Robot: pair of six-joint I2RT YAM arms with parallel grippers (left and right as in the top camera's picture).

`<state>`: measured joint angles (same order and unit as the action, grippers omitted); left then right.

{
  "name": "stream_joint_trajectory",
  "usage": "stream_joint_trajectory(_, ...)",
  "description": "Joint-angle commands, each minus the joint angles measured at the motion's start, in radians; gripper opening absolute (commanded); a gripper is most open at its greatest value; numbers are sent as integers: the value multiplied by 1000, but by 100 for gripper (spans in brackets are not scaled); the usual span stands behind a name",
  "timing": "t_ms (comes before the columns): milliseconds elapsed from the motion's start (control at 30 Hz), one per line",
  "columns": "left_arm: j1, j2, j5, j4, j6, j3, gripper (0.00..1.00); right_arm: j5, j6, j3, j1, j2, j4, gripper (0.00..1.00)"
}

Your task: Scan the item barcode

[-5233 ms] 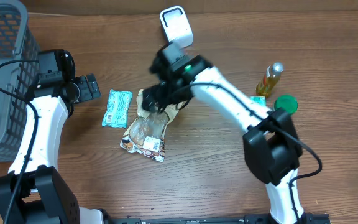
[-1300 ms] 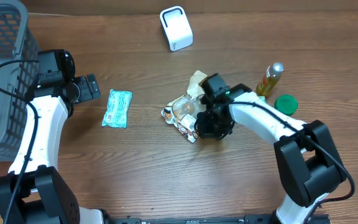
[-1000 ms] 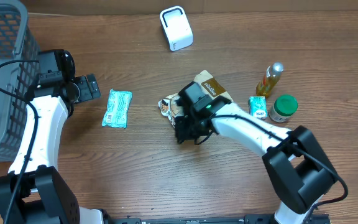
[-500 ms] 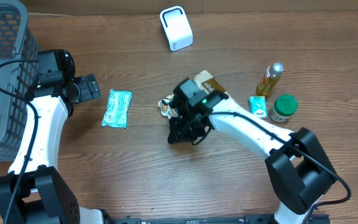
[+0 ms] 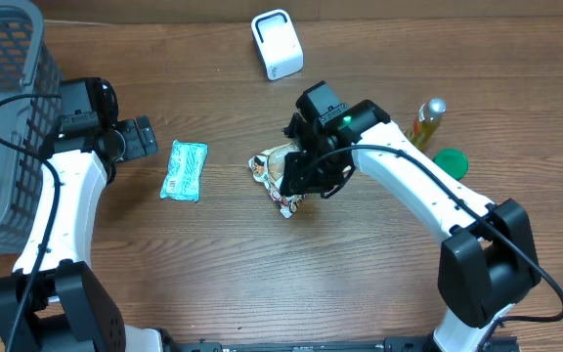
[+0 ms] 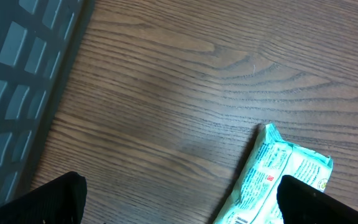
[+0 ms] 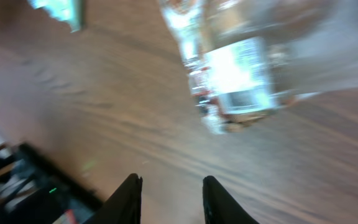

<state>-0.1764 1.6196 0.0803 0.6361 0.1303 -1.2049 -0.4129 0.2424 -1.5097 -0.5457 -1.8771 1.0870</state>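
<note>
Crinkled snack bag (image 5: pixel 274 180) lay mid-table, well apart from the white scanner (image 5: pixel 277 44), right gripper (image 7: pixel 171 180) above it, fingers (image 7: pixel 128 199) parted and holding nothing, left gripper (image 6: pixel 179 190) spread wide near a teal packet (image 5: pixel 184 169).

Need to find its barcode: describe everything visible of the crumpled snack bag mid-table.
The crumpled snack bag lies on the wooden table, right of the teal packet. It looks like shiny, partly clear film with a colourful printed edge, bunched and creased. The right arm hides its right part from overhead. The blurred right wrist view shows a white label patch facing the camera; no bars are readable. The right hand is open, nothing between its fingers.
</note>
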Motion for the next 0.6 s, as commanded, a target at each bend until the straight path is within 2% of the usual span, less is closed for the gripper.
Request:
stream_joint_trajectory(0,7,-15,5,-1,-11,-18,99,120,-15,-16,11,5,-4,35)
stream_joint_trajectory(367,7,-15,5,-1,-11,-18,100,133,-15,-16,18,5,-38,38)
stream_joint_trajectory(567,7,-15,5,-1,-11,-18,100,132,-15,-16,18,5,-96,44)
